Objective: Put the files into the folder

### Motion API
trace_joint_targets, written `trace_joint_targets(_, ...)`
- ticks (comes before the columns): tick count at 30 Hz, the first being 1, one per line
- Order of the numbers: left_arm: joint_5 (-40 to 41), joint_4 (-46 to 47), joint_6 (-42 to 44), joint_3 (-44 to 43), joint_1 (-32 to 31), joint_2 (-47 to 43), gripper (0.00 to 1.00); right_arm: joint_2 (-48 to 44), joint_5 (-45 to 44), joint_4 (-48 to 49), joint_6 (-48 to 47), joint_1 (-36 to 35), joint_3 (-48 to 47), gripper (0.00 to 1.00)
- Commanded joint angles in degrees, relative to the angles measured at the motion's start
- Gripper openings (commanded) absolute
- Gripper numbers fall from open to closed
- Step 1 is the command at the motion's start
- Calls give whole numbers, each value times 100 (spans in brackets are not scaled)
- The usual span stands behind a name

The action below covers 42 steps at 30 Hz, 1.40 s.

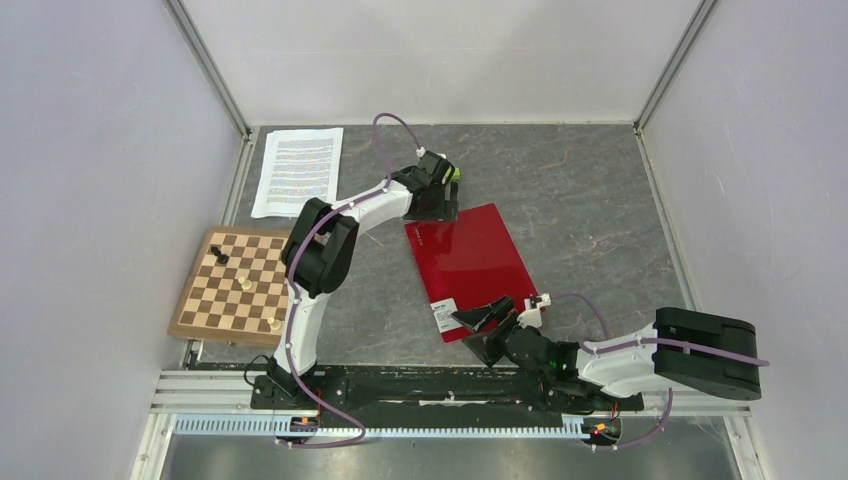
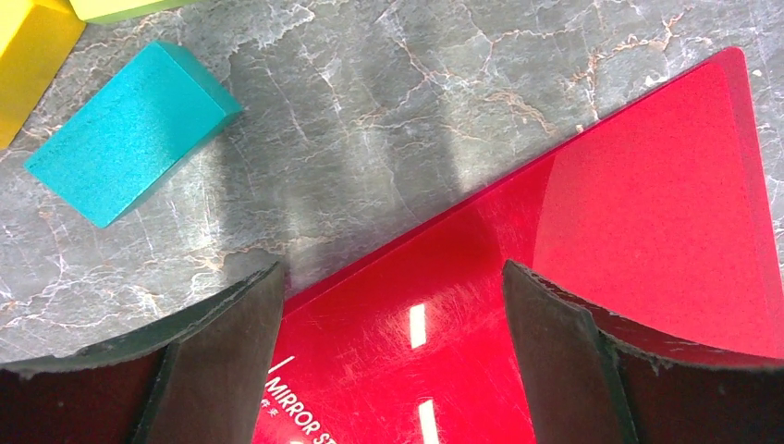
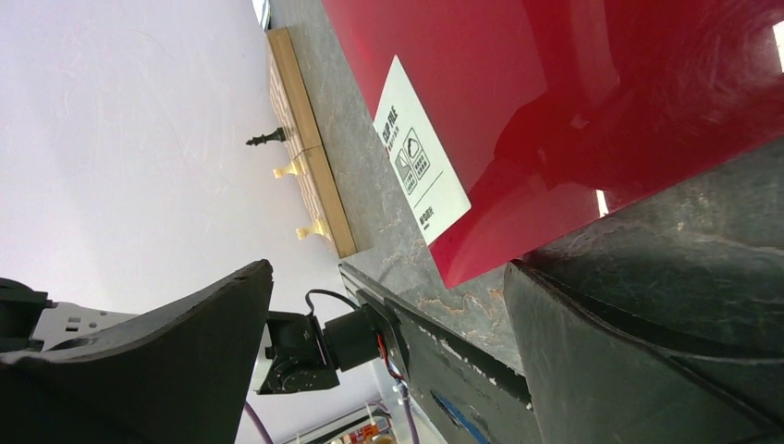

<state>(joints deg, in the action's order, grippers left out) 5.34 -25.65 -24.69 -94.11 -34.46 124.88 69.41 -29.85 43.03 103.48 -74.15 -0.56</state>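
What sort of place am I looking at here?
Probably a lab test booth: white walls box in a grey table, two robot arms are bolted at its edge, and props lie about: chessboard, printed papers, red folder.

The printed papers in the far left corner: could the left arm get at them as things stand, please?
Probably yes. The left gripper hangs open over the far end of the folder, and the papers lie flat to its left, with only bare table between. The chessboard sits nearer, out of the way.
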Motion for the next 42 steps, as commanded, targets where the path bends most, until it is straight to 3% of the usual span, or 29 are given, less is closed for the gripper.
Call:
trace_joint_targets(1, -241, -423, -271, 76, 32, -135, 92, 76, -362, 228, 140, -34, 446, 99)
trace_joint_targets(13, -508, -593, -741, 352, 38, -318, 79, -212, -929, 86, 105, -34, 606, 99)
trace_joint_targets(23, -1021, -629, -935, 441, 38, -527, 68, -1680, -1765, -1743, -685, -47, 334, 98)
trace_joint_targets(30, -1310, -599, -999, 360, 44, -548, 62, -2172, -2376, -2259, -1849, -64, 16, 82)
trace_joint_targets(37, -1561, -626, -1035, 217, 62, -446, 55, -1991, -2567, -1834, -2799, -74, -250, 60)
trace_joint_targets(42, -1666, -639, -1038, 152, 64, -460, 52, -1972, -2644, -1814, -3135, -82, -332, 49)
